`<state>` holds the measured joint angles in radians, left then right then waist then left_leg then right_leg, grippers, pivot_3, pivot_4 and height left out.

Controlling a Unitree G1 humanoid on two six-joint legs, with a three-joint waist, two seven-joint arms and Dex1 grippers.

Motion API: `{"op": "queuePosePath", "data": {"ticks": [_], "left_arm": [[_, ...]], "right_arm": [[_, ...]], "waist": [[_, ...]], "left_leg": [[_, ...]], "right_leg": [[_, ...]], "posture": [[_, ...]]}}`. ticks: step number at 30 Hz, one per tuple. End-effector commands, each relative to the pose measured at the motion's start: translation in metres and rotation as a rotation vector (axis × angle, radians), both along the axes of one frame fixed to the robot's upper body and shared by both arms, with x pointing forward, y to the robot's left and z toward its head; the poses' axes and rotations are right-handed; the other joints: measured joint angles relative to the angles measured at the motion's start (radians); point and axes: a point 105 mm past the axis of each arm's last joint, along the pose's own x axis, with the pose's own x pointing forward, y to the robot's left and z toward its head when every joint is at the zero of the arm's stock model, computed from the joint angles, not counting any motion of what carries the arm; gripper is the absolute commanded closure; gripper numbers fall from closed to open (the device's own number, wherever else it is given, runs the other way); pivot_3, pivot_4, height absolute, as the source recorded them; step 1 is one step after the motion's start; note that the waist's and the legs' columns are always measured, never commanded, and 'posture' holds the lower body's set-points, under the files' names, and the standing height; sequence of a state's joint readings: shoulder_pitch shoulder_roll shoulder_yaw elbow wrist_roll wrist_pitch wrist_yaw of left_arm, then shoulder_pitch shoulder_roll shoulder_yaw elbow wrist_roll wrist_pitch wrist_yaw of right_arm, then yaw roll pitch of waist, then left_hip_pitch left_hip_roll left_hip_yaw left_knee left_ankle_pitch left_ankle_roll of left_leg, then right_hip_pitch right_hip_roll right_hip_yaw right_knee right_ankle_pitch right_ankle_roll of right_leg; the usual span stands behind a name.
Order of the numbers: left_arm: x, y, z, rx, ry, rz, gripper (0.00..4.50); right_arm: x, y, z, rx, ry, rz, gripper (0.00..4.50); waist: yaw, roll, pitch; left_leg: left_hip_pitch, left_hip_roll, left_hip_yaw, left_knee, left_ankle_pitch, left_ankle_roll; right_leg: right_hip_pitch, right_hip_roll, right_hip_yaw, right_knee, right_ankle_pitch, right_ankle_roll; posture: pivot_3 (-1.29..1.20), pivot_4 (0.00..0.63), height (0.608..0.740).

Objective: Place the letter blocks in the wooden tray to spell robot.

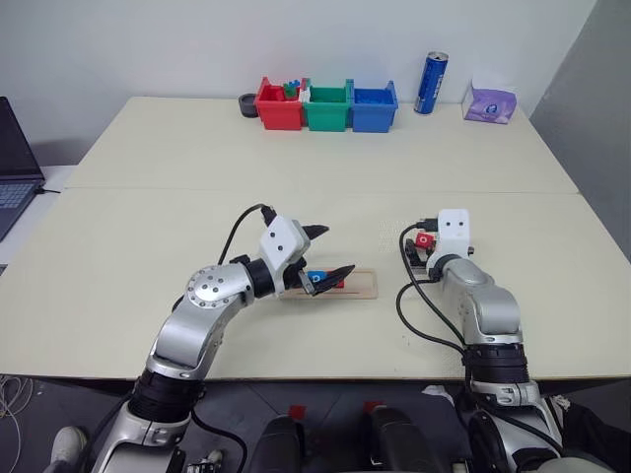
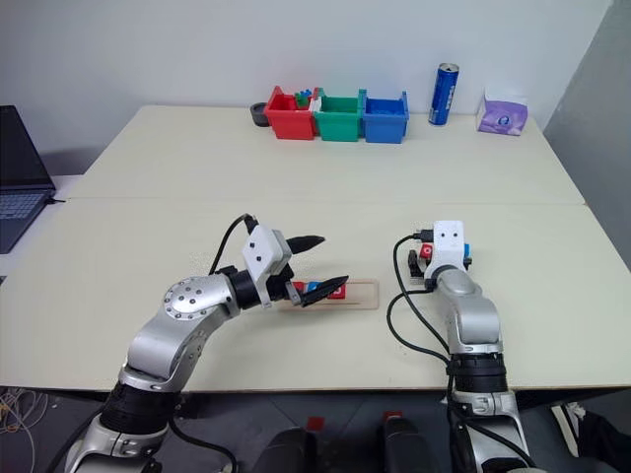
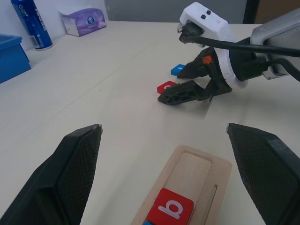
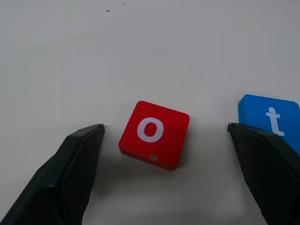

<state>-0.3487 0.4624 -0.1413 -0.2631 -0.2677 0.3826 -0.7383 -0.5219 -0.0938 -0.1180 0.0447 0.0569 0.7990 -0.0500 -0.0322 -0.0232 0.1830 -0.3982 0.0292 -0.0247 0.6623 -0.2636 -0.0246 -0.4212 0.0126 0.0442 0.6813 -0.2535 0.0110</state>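
Observation:
The wooden tray (image 1: 363, 285) lies on the table in front of me. A red b block (image 3: 169, 209) sits in its groove with a blue block (image 1: 317, 279) beside it and another red block left of the blue one, and the right part of the groove is bare wood. My left gripper (image 1: 328, 252) hovers open over the tray's left part, holding nothing. To the right, a red o block (image 4: 153, 134) and a blue t block (image 4: 272, 121) lie flat on the table. My right gripper (image 4: 165, 127) is open and low, its fingers on either side of the red o block without touching it.
Red (image 1: 279, 106), green (image 1: 327, 108) and blue (image 1: 375, 106) bins stand in a row at the table's far edge. A blue can (image 1: 431, 83) and a purple tissue pack (image 1: 489, 102) are to their right. A laptop (image 1: 15, 168) sits off the left side.

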Motion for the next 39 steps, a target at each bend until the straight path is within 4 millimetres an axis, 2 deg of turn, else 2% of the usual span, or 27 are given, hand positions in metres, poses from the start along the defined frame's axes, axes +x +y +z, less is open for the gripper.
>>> {"op": "queuePosePath", "data": {"ticks": [1,3,6,13,18,24,27,32,37,38,39], "left_arm": [[-0.003,0.000,0.012,-0.007,-0.049,-0.002,0.00],[-0.003,-0.001,0.013,-0.007,-0.048,-0.006,0.00],[-0.003,-0.001,0.013,-0.007,-0.047,-0.010,0.00],[-0.003,-0.001,0.013,-0.004,-0.047,-0.014,0.00],[-0.006,-0.003,0.012,0.001,-0.042,-0.033,0.00],[-0.027,0.002,0.004,0.039,0.002,-0.128,0.00],[-0.032,0.005,0.001,0.049,0.023,-0.149,0.00],[-0.034,0.003,-0.001,0.051,0.033,-0.154,0.00],[-0.033,0.002,-0.001,0.045,0.032,-0.149,0.00],[-0.033,0.003,-0.001,0.046,0.034,-0.149,0.00],[-0.033,0.003,-0.002,0.046,0.035,-0.149,0.00]], "right_arm": [[0.003,0.003,0.010,0.024,-0.039,-0.007,0.02],[0.003,0.008,0.008,0.062,-0.035,0.003,0.02],[0.000,0.011,0.006,0.070,-0.036,-0.001,0.63],[-0.005,0.015,0.000,0.072,-0.016,0.003,3.06],[-0.017,0.021,-0.004,0.042,0.044,0.075,3.05],[-0.087,0.031,-0.008,0.035,0.255,0.306,3.05],[-0.110,0.034,-0.009,0.056,0.332,0.346,3.05],[-0.122,0.047,-0.013,0.100,0.347,0.378,3.05],[-0.123,0.051,-0.012,0.136,0.347,0.400,3.05],[-0.122,0.053,-0.010,0.149,0.344,0.419,2.32],[-0.122,0.054,-0.008,0.158,0.339,0.438,2.02]], "waist": [[0.000,0.000,0.000],[0.000,0.000,0.000],[0.000,0.000,0.000],[-0.001,0.000,0.000],[0.000,0.000,0.000],[0.000,0.001,-0.001],[0.000,0.000,-0.001],[0.000,0.000,-0.001],[-0.001,0.000,-0.002],[-0.001,0.000,-0.002],[-0.001,0.000,-0.002]], "left_leg": [[0.000,0.000,0.000,0.000,0.000,0.000],[0.000,0.000,0.000,0.000,0.000,0.000],[0.000,0.000,0.000,0.000,0.000,0.000],[0.000,0.000,0.000,0.000,0.000,0.000],[0.000,0.000,0.000,0.000,0.000,0.000],[0.000,0.001,-0.002,-0.002,0.000,0.000],[0.000,0.001,-0.003,-0.001,0.000,0.000],[0.001,0.001,-0.003,-0.001,0.000,0.000],[0.002,0.001,-0.002,-0.001,0.000,0.000],[0.002,0.001,-0.002,-0.001,0.000,0.000],[0.002,0.001,-0.002,-0.001,0.000,0.000]], "right_leg": [[0.000,0.000,0.000,0.000,0.000,0.000],[0.000,0.000,0.000,0.000,0.000,0.000],[0.000,0.000,0.000,0.000,0.000,0.000],[0.000,0.000,0.000,0.000,0.000,0.000],[0.000,0.000,0.000,0.000,0.000,0.000],[0.000,0.000,0.000,-0.001,0.000,0.000],[0.001,0.000,0.000,-0.001,-0.003,0.004],[0.001,0.001,-0.001,-0.001,-0.004,0.004],[0.001,0.001,-0.001,-0.001,-0.004,0.004],[0.001,0.001,-0.001,-0.001,-0.004,0.004],[0.001,0.001,-0.001,-0.001,-0.004,0.004]], "posture": [[0.00,0.150,0.740],[0.00,0.150,0.740],[0.00,0.150,0.740],[0.00,0.150,0.740],[0.00,0.150,0.740],[0.00,0.150,0.740],[0.00,0.150,0.740],[0.00,0.150,0.740],[0.00,0.150,0.740],[0.00,0.150,0.740],[0.00,0.150,0.740]]}}
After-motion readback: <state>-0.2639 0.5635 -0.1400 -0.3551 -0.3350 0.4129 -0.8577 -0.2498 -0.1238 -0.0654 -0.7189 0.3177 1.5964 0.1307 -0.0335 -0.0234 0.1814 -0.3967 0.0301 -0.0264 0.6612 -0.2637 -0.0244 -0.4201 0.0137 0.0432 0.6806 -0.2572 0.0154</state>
